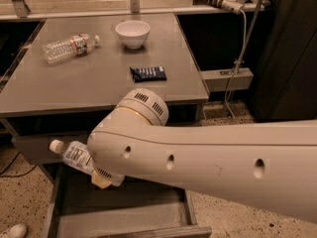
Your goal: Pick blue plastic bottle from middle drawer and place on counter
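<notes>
Arm (213,157) mostly hides jaws holding blue plastic bottle (74,154) over middle drawer (124,217)

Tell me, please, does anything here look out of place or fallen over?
Only one thing: the ribbed clear bottle lies on its side on the counter, far left. The claw, above the open middle drawer, holds the blue plastic bottle tilted, which fits the task.

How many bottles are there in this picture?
2. A ribbed bottle lies far left on the counter; the blue plastic bottle is held by the gripper, largely hidden behind the arm, above the middle drawer. The arm may hide more.
</notes>
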Tool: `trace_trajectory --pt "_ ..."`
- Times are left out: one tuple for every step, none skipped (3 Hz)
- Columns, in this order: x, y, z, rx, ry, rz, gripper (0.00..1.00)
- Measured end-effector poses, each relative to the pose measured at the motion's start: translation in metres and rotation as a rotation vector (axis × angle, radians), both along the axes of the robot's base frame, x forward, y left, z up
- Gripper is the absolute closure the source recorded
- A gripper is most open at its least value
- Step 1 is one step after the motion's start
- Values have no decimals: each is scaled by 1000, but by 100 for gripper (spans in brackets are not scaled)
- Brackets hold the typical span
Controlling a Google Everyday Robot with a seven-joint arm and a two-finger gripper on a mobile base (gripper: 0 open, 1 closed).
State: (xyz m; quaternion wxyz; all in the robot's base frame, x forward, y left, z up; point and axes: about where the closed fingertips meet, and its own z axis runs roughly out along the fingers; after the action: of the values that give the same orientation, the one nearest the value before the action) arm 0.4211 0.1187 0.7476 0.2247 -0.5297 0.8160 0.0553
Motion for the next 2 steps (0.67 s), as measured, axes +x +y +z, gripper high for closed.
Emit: trace_trajectory --pt "0 0 0 -1 -1 1 100" --pt "17 7 27 -9 -44 -7 100"
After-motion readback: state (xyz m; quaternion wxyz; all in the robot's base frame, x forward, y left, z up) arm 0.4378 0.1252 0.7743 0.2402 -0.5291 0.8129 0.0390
